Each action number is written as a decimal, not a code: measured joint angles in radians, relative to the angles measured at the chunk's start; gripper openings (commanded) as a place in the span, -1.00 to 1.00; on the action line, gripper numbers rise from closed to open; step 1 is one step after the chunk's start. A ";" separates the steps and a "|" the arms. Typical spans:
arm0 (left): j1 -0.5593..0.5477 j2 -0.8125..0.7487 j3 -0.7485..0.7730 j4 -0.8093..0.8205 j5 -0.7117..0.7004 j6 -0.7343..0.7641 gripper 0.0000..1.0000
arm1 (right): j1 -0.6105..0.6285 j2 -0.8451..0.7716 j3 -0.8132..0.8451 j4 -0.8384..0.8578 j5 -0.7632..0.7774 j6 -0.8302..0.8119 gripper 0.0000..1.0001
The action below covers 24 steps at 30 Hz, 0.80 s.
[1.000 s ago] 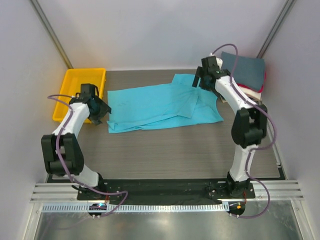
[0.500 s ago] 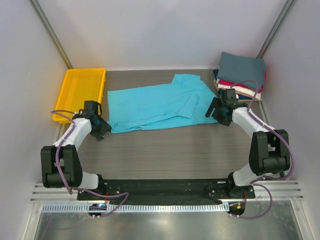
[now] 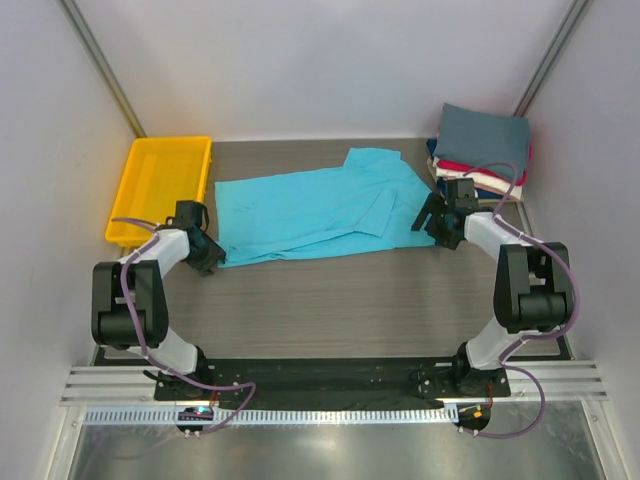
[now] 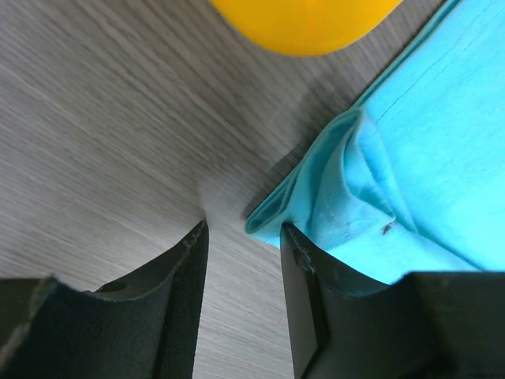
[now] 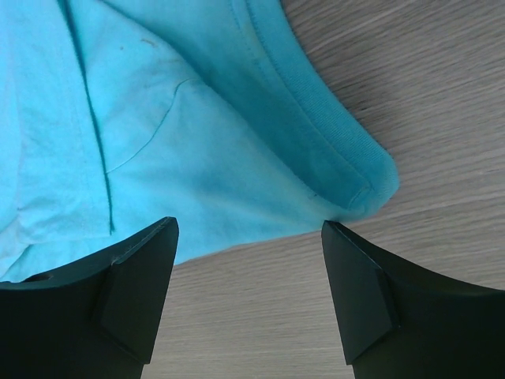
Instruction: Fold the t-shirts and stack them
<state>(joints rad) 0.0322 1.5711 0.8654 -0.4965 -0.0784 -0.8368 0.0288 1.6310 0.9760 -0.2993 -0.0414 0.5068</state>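
The turquoise t-shirt (image 3: 310,210) lies spread flat across the middle of the table. My left gripper (image 3: 205,255) is low at its near left corner. In the left wrist view the left gripper (image 4: 243,229) is open and narrow, with bare table in the gap and the folded turquoise t-shirt corner (image 4: 316,205) just ahead, against the right finger (image 4: 304,292). My right gripper (image 3: 437,222) is at the near right corner. Seen from the right wrist, the right gripper (image 5: 248,229) stands open wide, its tips at the turquoise t-shirt hem (image 5: 237,158).
A stack of folded t-shirts (image 3: 482,140), slate-grey on top with red and cream below, sits at the back right corner. A yellow tray (image 3: 160,180) stands at the back left, close to my left arm; its rim (image 4: 304,24) shows in the left wrist view.
The right arm swung from near the stack down to the shirt's near right corner. The left arm moved toward the near left corner, and its jaws have narrowed.
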 measured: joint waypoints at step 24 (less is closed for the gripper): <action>-0.013 0.027 0.002 0.114 -0.008 -0.021 -0.52 | -0.056 0.019 -0.082 0.114 0.026 0.018 0.19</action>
<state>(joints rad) 0.0196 1.5982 0.8673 -0.3828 -0.0864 -0.8581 -0.0273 1.6505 0.8940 -0.1848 -0.0154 0.5251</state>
